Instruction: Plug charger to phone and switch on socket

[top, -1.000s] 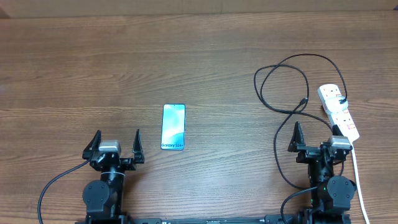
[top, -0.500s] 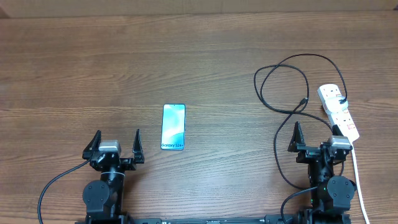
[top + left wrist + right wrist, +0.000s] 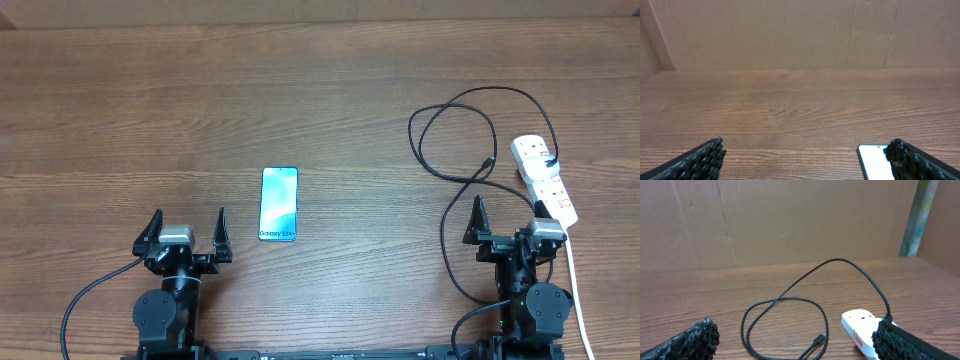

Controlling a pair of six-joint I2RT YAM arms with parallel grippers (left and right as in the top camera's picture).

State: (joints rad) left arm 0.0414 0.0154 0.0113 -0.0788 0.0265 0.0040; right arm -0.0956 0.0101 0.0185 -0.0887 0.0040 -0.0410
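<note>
The phone (image 3: 279,203) lies flat mid-table with its light blue screen up; its white corner (image 3: 872,161) shows beside the right fingertip in the left wrist view. The charger (image 3: 455,130) is a thin black cable looping at the right, its connector tip (image 3: 487,163) resting on the wood, also seen as tip (image 3: 819,340). The white socket (image 3: 545,181) lies at the far right, its end (image 3: 858,324) in the right wrist view. My left gripper (image 3: 186,231) is open, near and left of the phone. My right gripper (image 3: 508,222) is open, just short of the cable loop.
The socket's white cord (image 3: 577,290) runs toward the near edge past the right arm. A brown wall (image 3: 800,35) closes the far side of the wooden table (image 3: 150,120). Black arm cables (image 3: 85,300) trail near the bases.
</note>
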